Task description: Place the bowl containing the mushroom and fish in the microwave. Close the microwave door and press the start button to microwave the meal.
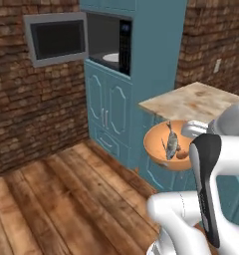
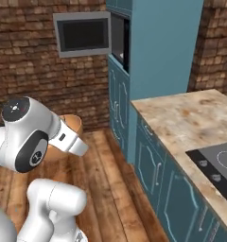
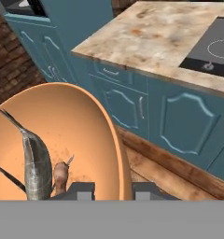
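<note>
The round, smooth orange-tan bowl [image 1: 166, 148] hung in the air off the corner of the marble-topped counter [image 1: 193, 101], carrying the slim grey-silver fish [image 1: 171, 142] and tiny brown mushroom [image 3: 60, 175]. The hand [image 3: 113, 191] was clamped on its rim. The carrying step was underway; next, I judged, it needed raising and steering into the open grey microwave [image 1: 107, 42], whose door [image 1: 57, 39] stood swung wide, past the blue cabinet edge [image 1: 132, 74] over open wooden floor [image 1: 66, 199].

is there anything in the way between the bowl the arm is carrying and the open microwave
Nothing visible blocks it. The bowl, with the fish inside, is held off the counter's end, over the wood floor. The microwave sits higher up in the blue cabinet, its door swung wide open to the left.
</note>
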